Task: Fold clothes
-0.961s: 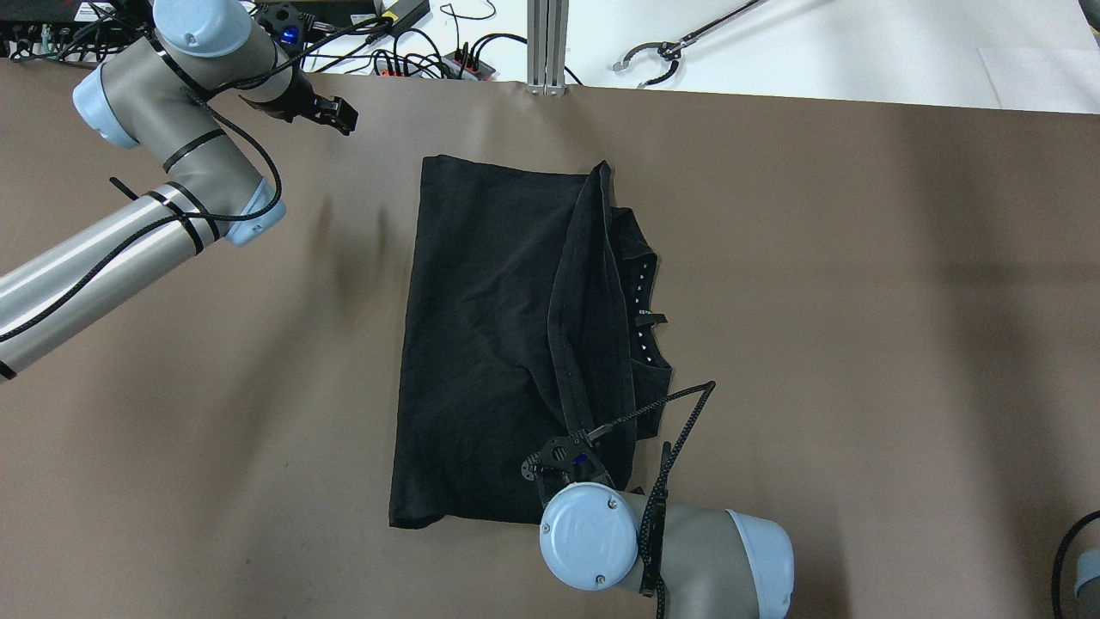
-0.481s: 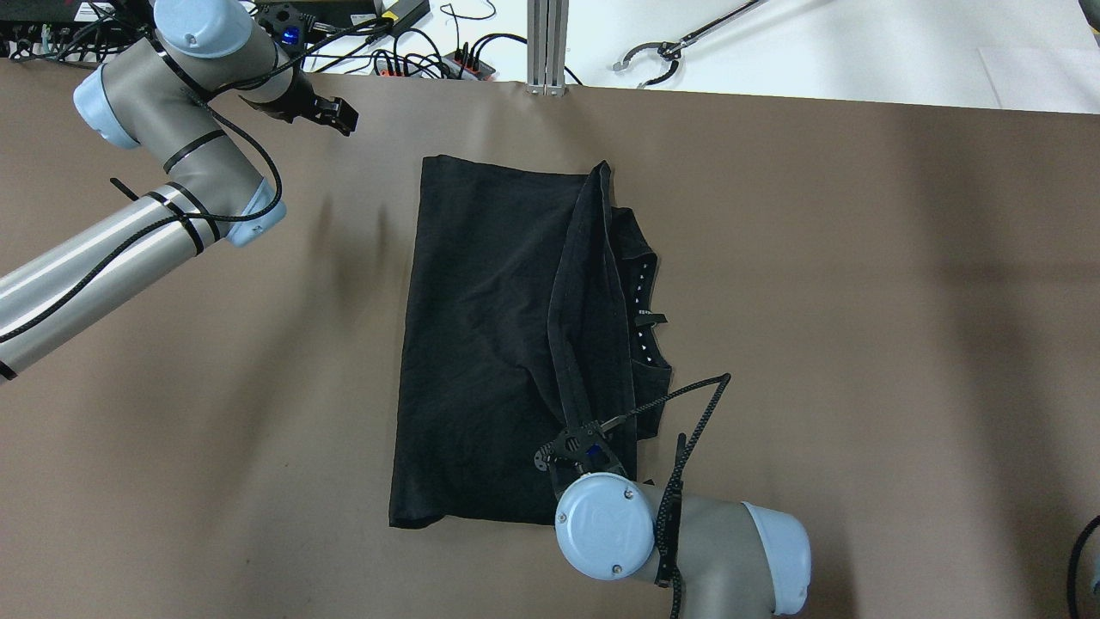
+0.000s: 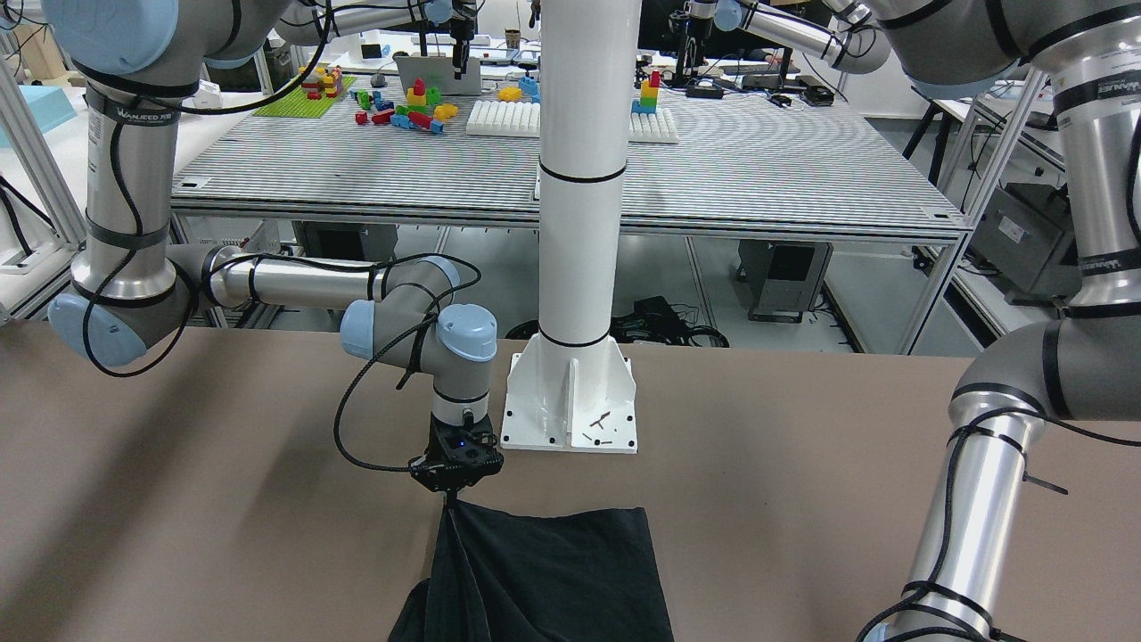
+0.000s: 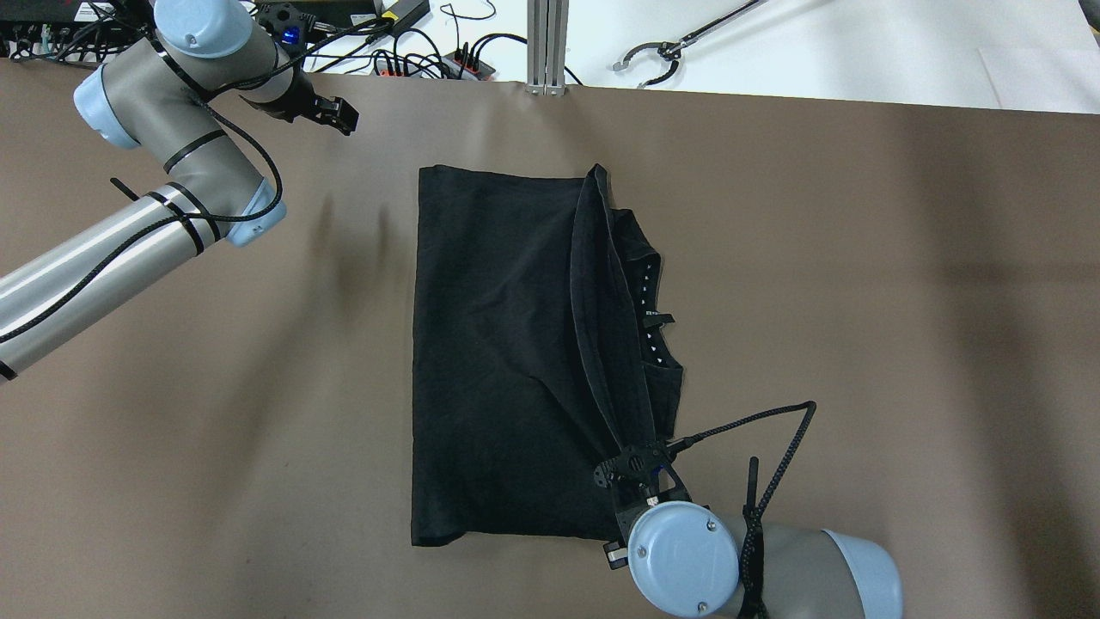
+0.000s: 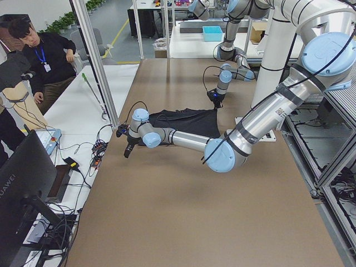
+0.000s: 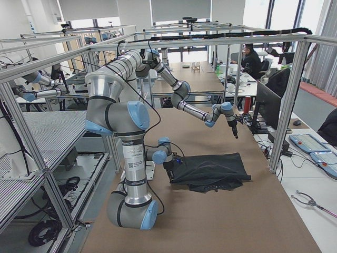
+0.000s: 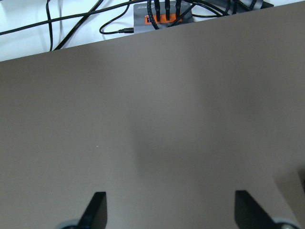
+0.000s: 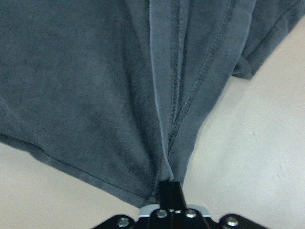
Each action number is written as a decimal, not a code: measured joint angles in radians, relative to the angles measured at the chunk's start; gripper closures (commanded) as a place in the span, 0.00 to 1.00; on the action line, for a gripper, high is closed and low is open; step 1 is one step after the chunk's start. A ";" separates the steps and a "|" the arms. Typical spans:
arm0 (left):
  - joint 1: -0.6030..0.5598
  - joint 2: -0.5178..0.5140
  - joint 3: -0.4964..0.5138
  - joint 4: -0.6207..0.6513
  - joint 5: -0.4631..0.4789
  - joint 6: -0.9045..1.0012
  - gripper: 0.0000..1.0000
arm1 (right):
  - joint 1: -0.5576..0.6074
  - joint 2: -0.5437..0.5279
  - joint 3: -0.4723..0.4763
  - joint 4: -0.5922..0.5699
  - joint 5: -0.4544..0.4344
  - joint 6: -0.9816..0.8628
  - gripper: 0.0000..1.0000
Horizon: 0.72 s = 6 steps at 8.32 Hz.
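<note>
The clothes (image 4: 490,344) are one black fabric piece lying flat mid-table, with a raised hemmed fold running along its right side. My right gripper (image 4: 634,457) is shut on the near end of that fold and holds it slightly off the table. The right wrist view shows the fabric (image 8: 119,81) bunched into the shut right gripper (image 8: 169,187). From the front, the clothes (image 3: 553,571) hang from my right gripper (image 3: 451,496). My left gripper (image 4: 337,115) hovers open over bare table at the far left, well away from the fabric. Its fingers (image 7: 95,207) stand wide apart with nothing between them.
A white pillar (image 3: 579,223) on a bolted base stands behind the cloth in the front view. Cables and a power strip (image 4: 430,62) lie past the brown table's far edge (image 4: 773,96), and a grabber tool (image 4: 679,45) rests on the white surface. A person (image 5: 41,53) sits beyond the table's far side.
My right gripper has moved right and toward the robot's side with the hem in it, dragging the cloth's near end a little the same way. The left arm has stayed still.
</note>
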 measured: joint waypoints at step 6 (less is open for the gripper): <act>0.000 0.001 0.001 0.000 0.001 0.000 0.06 | -0.108 -0.021 0.079 0.006 -0.116 0.310 0.32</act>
